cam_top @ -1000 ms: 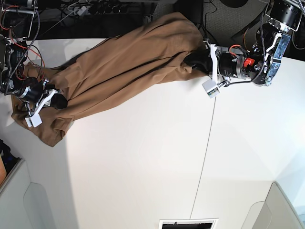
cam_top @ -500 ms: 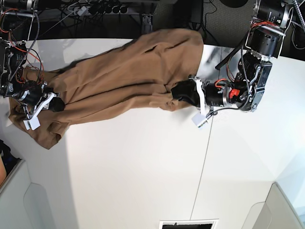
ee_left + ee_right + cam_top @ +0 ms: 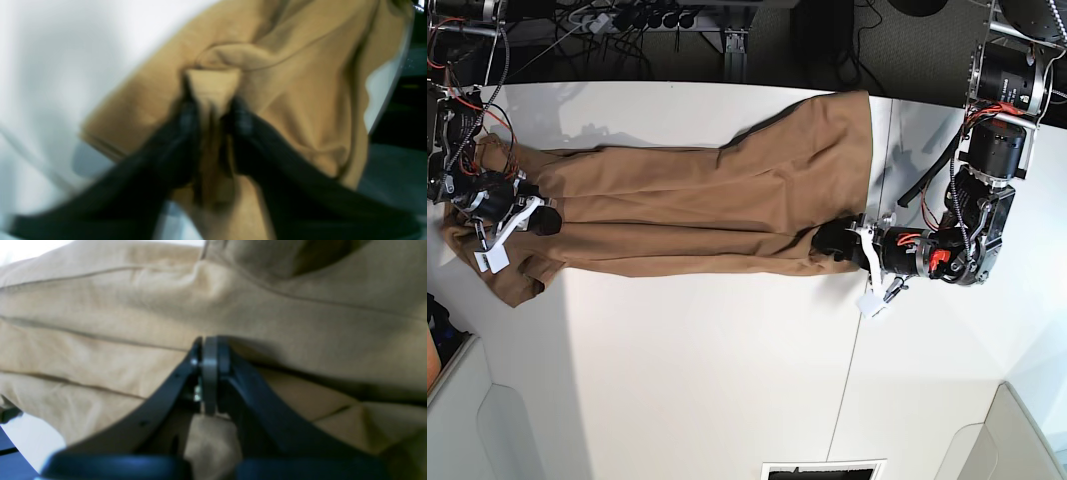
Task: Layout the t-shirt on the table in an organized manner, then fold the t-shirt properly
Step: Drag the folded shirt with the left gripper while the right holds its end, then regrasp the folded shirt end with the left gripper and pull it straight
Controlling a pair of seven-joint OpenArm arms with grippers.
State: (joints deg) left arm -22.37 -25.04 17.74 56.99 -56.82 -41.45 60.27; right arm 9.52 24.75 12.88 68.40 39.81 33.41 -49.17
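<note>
The tan t-shirt (image 3: pixel 697 210) lies stretched in a long band across the far part of the white table (image 3: pixel 727 370). My left gripper (image 3: pixel 829 242), on the right of the base view, is shut on the shirt's near right corner. In the left wrist view its black fingers (image 3: pixel 186 120) pinch a fold of the t-shirt (image 3: pixel 300 86), and the view is blurred. My right gripper (image 3: pixel 544 220), on the left of the base view, is shut on the shirt's other end. In the right wrist view the gripper (image 3: pixel 209 353) is closed against the creased t-shirt (image 3: pixel 100 323).
A thin dark seam (image 3: pixel 852 370) runs down the table on the right. Cables and electronics (image 3: pixel 627 20) sit beyond the far edge. Grey bins stand at the near left corner (image 3: pixel 467 420) and the near right corner (image 3: pixel 1027 430). A dark slot (image 3: pixel 822 470) is at the near edge.
My left gripper has pulled its end of the shirt toward the near side and to the right. The shirt has gone from a bunched diagonal to a flatter, straighter band. My right gripper has barely moved.
</note>
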